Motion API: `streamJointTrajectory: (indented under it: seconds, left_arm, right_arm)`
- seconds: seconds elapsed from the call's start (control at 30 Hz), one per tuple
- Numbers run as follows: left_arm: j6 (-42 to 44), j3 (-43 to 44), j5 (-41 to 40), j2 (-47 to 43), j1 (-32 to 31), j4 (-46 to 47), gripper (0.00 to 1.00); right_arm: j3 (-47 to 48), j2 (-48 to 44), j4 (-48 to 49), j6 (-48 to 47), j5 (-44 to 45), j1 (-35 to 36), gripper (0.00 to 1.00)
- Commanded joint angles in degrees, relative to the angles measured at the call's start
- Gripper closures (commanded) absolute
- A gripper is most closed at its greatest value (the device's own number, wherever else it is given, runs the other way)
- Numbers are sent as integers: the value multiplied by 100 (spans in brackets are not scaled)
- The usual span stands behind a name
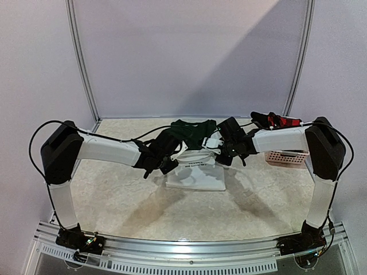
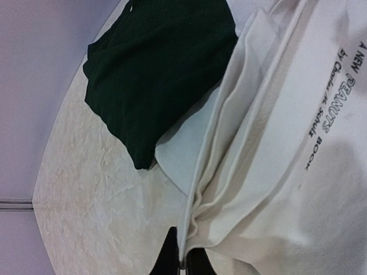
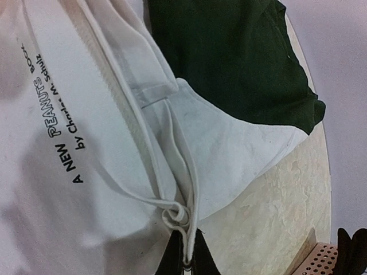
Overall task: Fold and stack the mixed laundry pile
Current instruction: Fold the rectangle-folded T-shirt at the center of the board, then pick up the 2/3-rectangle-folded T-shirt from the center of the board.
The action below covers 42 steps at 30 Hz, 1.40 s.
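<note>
A white cloth point(image 1: 195, 175) printed with black lettering hangs in the middle of the table, its upper edge lifted between both grippers. My left gripper point(image 1: 171, 157) is shut on the cloth's left edge; in the left wrist view the dark fingers point(image 2: 166, 258) pinch a fold of the white cloth point(image 2: 275, 143). My right gripper point(image 1: 214, 146) is shut on the right edge, where its fingers point(image 3: 175, 260) clamp bunched hems of the white cloth point(image 3: 86, 114). Behind lies a dark green garment point(image 1: 192, 132) point(image 2: 155, 74) point(image 3: 229, 57). A red-and-black checked shirt point(image 1: 279, 121) lies at the back right.
A pink perforated basket point(image 1: 287, 157) point(image 3: 321, 260) stands at the right, partly behind my right forearm, under the checked shirt. The beige marbled tabletop point(image 1: 126, 200) ends at a grey back wall. The metal rail with both arm bases runs along the near edge.
</note>
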Motion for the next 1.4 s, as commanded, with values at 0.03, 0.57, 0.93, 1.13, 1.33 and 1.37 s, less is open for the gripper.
streamJointTrajectory:
  seconds: [0.03, 0.57, 0.93, 1.13, 1.33, 1.37]
  left_arm:
    - [-127, 164, -76, 204, 167, 77, 100]
    - [-756, 437, -645, 206, 258, -550, 74]
    - [463, -1037, 312, -2194, -527, -228, 46]
    - [2032, -2278, 1407, -2899, -1306, 127, 44]
    - [2377, -2236, 1881, -2246, -1236, 111, 46]
    - [2372, -2181, 1900, -2084, -1197, 135, 46]
  right_arm:
    - [186, 208, 5, 197, 218, -220, 100]
    - [550, 138, -284, 460, 308, -338, 69]
    - [-1047, -2375, -1206, 360, -1792, -369, 62]
    - [-1812, -2853, -1645, -894, -2334, 234, 55]
    - [-2117, -2326, -1002, -1400, -1742, 656, 53]
    - [-2079, -2154, -915, -1405, -1685, 655, 53]
